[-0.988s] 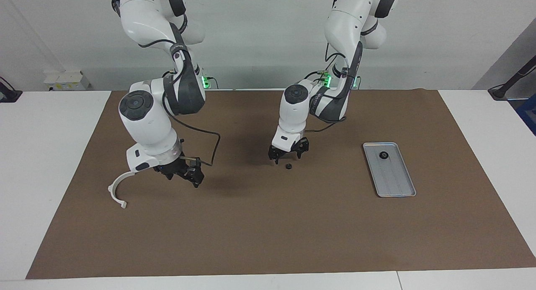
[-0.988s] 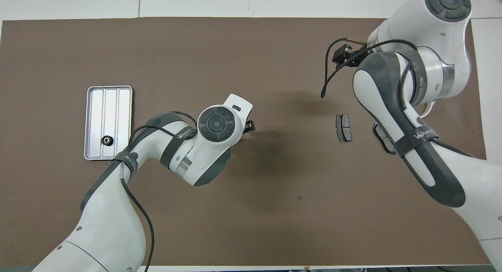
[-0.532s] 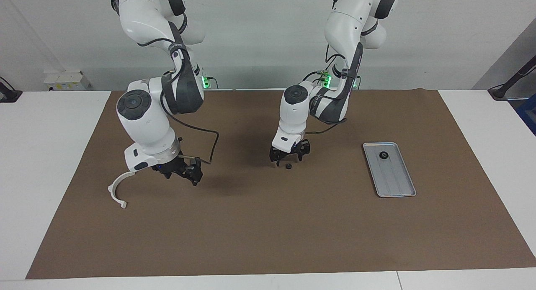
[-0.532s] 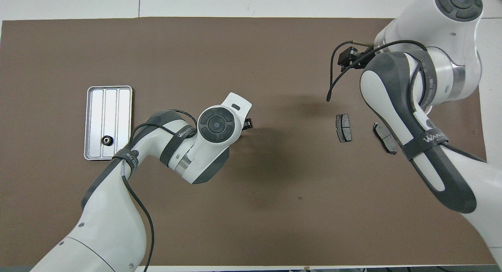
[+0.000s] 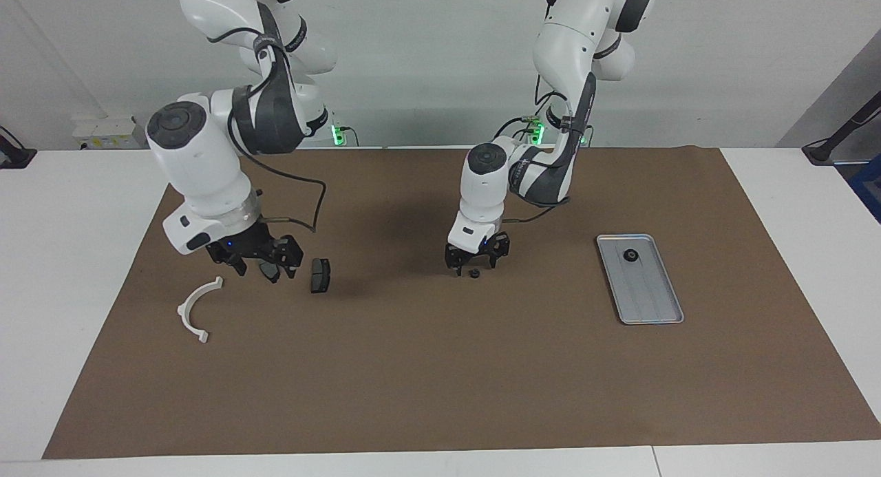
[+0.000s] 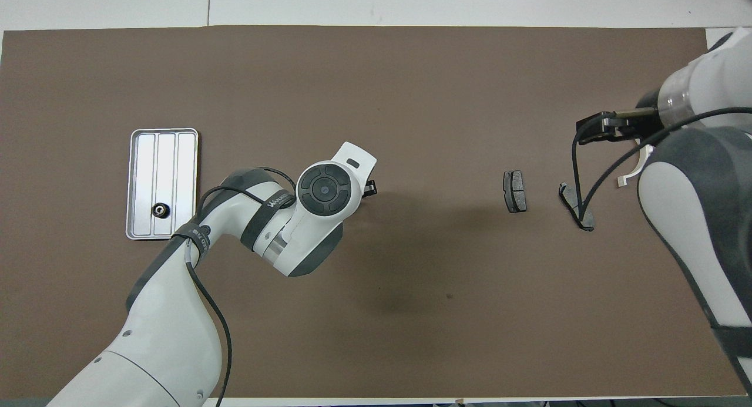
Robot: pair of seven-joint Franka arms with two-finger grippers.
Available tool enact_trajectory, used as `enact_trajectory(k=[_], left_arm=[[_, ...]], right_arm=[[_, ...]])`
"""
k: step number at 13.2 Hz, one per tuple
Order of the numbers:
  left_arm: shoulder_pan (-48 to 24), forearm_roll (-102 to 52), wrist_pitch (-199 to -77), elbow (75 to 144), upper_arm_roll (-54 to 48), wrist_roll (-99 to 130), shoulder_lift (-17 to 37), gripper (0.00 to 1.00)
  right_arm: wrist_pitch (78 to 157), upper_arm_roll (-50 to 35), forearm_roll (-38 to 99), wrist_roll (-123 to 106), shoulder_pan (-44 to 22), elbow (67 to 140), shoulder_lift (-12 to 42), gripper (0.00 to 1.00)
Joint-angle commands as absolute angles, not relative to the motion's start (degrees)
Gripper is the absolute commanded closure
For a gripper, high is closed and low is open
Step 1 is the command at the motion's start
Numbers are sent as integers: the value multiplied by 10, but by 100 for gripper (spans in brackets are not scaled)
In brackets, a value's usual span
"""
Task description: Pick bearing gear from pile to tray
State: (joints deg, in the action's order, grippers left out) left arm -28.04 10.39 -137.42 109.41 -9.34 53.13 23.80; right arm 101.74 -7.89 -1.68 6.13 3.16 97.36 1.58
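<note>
A small black bearing gear (image 5: pixel 473 274) lies on the brown mat near the table's middle. My left gripper (image 5: pixel 475 264) is down over it, fingers wide apart on either side of it. In the overhead view the left wrist hides this gear. The silver tray (image 5: pixel 650 301) (image 6: pixel 147 160) lies toward the left arm's end and holds another black gear (image 5: pixel 630 255) (image 6: pixel 159 209). What shows of the pile lies toward the right arm's end: a white curved bracket (image 5: pixel 196 310) and two dark brake pads (image 5: pixel 319 275) (image 6: pixel 515 191) (image 6: pixel 577 206). My right gripper (image 5: pixel 261 265) hangs open and empty over the pad next to the bracket.
A brown mat (image 5: pixel 440 380) covers most of the white table. The right arm's cable (image 6: pixel 578 160) dangles over one brake pad in the overhead view.
The right arm has lifted and swung toward its own end of the table, uncovering the brake pads. The left gripper has sunk slightly over the gear and its fingers have drawn closer.
</note>
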Motion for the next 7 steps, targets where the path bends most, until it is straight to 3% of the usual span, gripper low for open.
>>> enact_trajectory(k=[1,2,5,7], left_arm=[[-281,120,-1386,1101,-91,545,236,87],[-280,120,-1386,1098,-91,545,236,100],[-275,120,-1368,1072,-88,539,236,100],[-257,123,-1287,1026,-88,510,232,100]], right_arm=[[978,-88,-7,45,41,1008,-50,0],[977,-87,4,45,40,1008,-63,0],[962,-87,11,45,37,1007,-84,0],[955,-87,11,46,36,1007,-91,0]])
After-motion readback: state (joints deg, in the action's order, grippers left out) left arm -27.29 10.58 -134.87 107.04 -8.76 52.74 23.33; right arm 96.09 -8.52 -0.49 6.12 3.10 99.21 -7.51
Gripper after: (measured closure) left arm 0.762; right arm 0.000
